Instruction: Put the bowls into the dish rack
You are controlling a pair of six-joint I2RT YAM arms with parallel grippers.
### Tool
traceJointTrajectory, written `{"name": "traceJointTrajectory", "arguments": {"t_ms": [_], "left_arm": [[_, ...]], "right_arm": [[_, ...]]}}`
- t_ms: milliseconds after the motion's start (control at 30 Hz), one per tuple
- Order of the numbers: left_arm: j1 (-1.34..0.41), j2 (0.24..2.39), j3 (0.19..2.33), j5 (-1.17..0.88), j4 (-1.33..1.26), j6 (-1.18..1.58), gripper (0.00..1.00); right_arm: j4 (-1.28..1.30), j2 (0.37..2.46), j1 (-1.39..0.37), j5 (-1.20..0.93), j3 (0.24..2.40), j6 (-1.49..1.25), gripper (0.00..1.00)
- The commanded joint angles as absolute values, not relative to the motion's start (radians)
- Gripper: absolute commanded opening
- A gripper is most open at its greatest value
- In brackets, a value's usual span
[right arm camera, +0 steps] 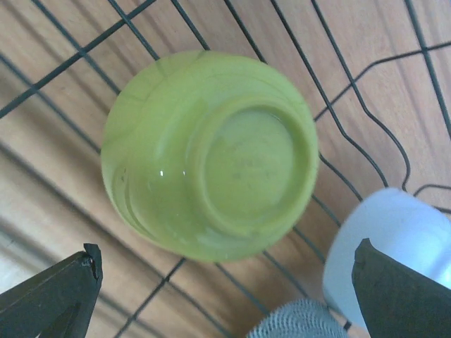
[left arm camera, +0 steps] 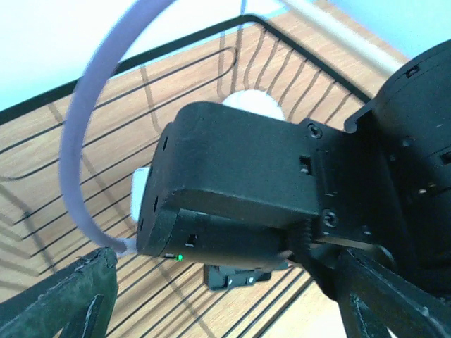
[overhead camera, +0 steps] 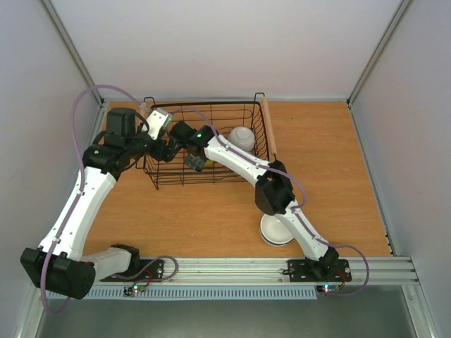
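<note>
The dish rack (overhead camera: 211,144) is a black wire basket with a wooden handle (overhead camera: 270,127) on its right. Inside it, a yellow-green bowl (right arm camera: 211,151) lies upside down on the wires, just ahead of my open right gripper (right arm camera: 225,303) and free of its fingers. A white bowl (right arm camera: 394,246) and a grey speckled bowl (right arm camera: 296,320) sit close by. From above, a white bowl (overhead camera: 242,137) shows in the rack's right end. Another white bowl (overhead camera: 276,231) rests on the table, partly under my right arm. My left gripper (left arm camera: 225,310) is open and empty over the rack's left part.
My right arm's black wrist (left arm camera: 232,190) fills the left wrist view, close in front of the left fingers (left arm camera: 63,303). Both arms crowd the rack's left half. A purple cable (left arm camera: 91,127) loops past. White walls enclose the wooden table (overhead camera: 331,162).
</note>
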State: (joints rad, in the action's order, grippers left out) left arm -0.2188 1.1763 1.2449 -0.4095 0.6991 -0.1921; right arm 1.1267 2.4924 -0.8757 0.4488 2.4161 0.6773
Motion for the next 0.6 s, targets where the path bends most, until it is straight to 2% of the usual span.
{"name": "traceJointTrajectory", "arguments": {"t_ms": [0, 133, 233, 433, 567], "left_arm": [[-0.216, 1.174, 1.239, -0.409, 0.664, -0.199, 0.83], [-0.215, 1.178, 1.247, -0.427, 0.674, -0.199, 0.83], [-0.215, 1.163, 1.242, -0.468, 0.682, -0.208, 0.82], [-0.219, 1.18, 1.244, -0.523, 0.686, -0.206, 0.82], [-0.245, 1.201, 1.252, -0.541, 0.693, -0.2, 0.81]], "right_arm": [[1.015, 2.28, -0.885, 0.349, 2.299, 0.613, 0.99], [1.026, 2.253, -0.874, 0.459, 2.278, 0.583, 0.99], [1.018, 2.152, -0.821, 0.526, 2.2, 0.451, 0.99], [0.838, 1.763, -0.549, 0.37, 1.751, 0.161, 0.99], [0.701, 1.506, -0.408, 0.27, 1.456, 0.103, 0.99]]}}
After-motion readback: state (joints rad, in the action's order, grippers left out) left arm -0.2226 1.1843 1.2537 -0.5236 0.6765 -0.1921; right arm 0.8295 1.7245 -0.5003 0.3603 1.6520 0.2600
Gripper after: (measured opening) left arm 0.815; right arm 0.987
